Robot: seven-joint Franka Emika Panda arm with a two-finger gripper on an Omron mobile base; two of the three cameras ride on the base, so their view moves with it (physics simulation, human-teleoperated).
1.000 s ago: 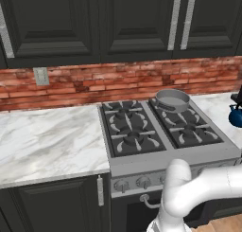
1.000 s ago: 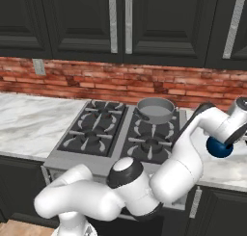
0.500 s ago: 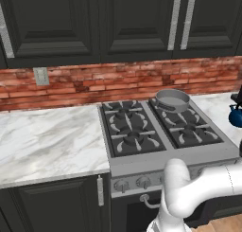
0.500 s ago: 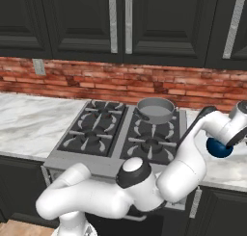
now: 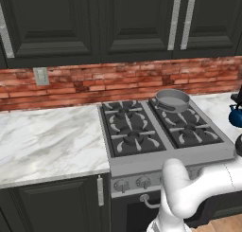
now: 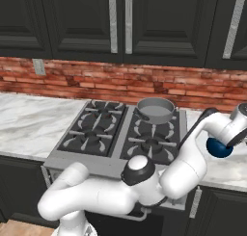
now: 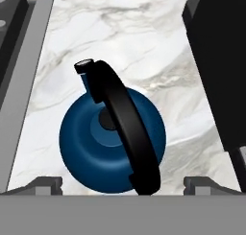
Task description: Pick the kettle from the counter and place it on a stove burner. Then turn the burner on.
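Note:
The blue kettle (image 7: 96,147) stands upright on the white marble counter (image 7: 129,32), its black arched handle (image 7: 127,128) running over the lid and its short spout (image 7: 84,68) pointing away. My gripper (image 7: 126,183) hangs right above it, open, with one fingertip on either side of the body and apart from it. From the base the kettle (image 6: 219,148) shows just right of the cooktop, under my white hand (image 6: 237,122), and at the frame's right edge (image 5: 235,116). The front right stove burner (image 6: 153,142) is bare.
A grey metal pan (image 5: 172,100) sits on the back right burner (image 6: 155,110). The steel cooktop edge (image 7: 21,71) runs close along the kettle's left in the hand view, and a tall dark block (image 7: 216,61) stands to its right. Knobs (image 5: 137,182) line the stove front.
My arm has eased a little lower and to the right over the kettle. The kettle and the pan have stayed where they were.

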